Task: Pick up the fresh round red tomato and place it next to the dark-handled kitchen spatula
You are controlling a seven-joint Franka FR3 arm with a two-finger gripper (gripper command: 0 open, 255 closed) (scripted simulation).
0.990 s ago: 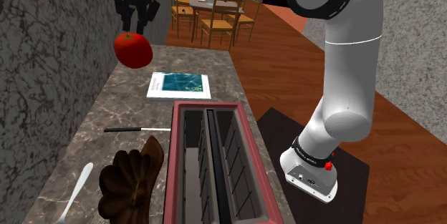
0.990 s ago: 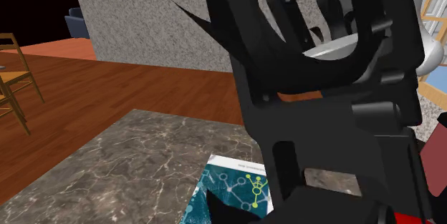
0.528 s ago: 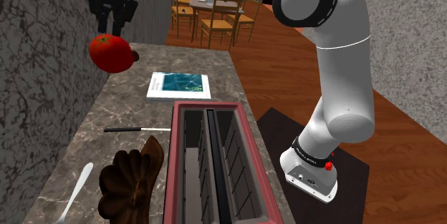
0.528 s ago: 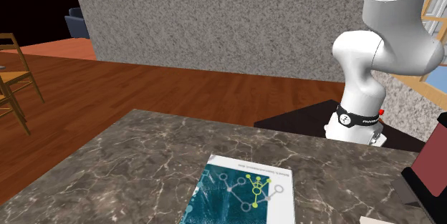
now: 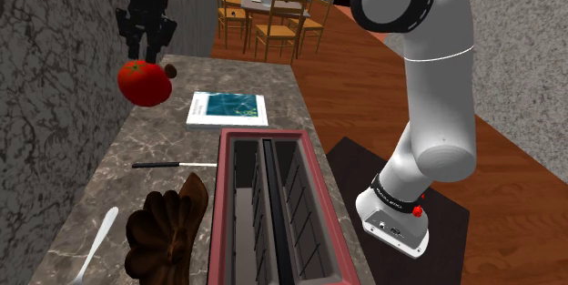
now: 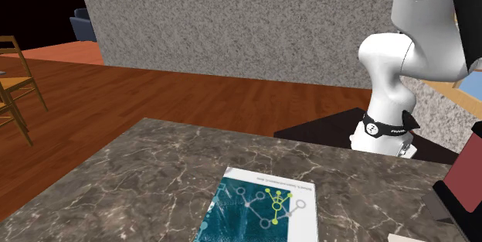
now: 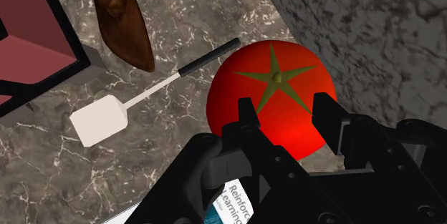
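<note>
A round red tomato (image 5: pixel 146 85) with a green star-shaped stem hangs in the air above the far left part of the marble counter (image 5: pixel 159 133), close to the grey wall. My black gripper (image 5: pixel 146 55) comes down on it from above, and its fingers clasp the upper part. In the wrist view the tomato (image 7: pixel 276 79) sits between the two fingers of the gripper (image 7: pixel 283 108). The spatula (image 5: pixel 173 164), with a black handle and a white blade, lies flat on the counter below and nearer the camera. In the wrist view the spatula (image 7: pixel 150 94) lies just beside the tomato.
A large red toaster (image 5: pixel 268 210) fills the near counter. A dark brown carved wooden piece (image 5: pixel 168 229) and a white utensil (image 5: pixel 96 238) lie beside it. A book with a teal cover (image 5: pixel 228 108) rests farther back. The grey stone wall (image 5: pixel 55 74) runs along the shoulder view's left.
The gripper carried the tomato towards the shoulder view's left, near the wall, then sank a little. It has left the second exterior view, which it blocked a second ago.
</note>
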